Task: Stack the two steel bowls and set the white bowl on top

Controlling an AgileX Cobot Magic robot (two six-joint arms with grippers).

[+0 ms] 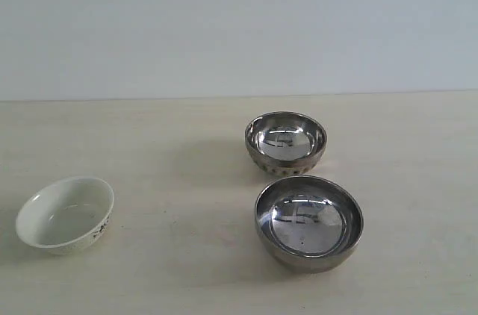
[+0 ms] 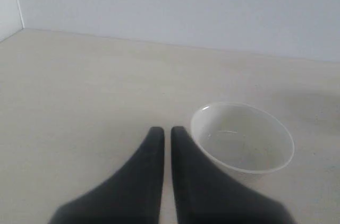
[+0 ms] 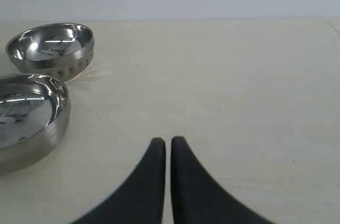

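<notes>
The wider plain steel bowl (image 1: 308, 222) (image 3: 27, 117) stands upright on the table, right of centre and nearer the front. Just behind it sits the smaller, deeper steel bowl (image 1: 285, 142) (image 3: 53, 48) with a patterned lower band. The white bowl (image 1: 66, 214) (image 2: 242, 137), cream with dark speckles outside, rests at the front left, empty. My left gripper (image 2: 167, 129) is shut with nothing in it, well above the table and short of the white bowl. My right gripper (image 3: 167, 140) is shut and empty, off to one side of the steel bowls. Neither gripper appears in the exterior view.
The pale wooden table (image 1: 187, 255) runs back to a plain light wall (image 1: 239, 24). Open tabletop separates the white bowl from the steel bowls. Nothing else stands on the table.
</notes>
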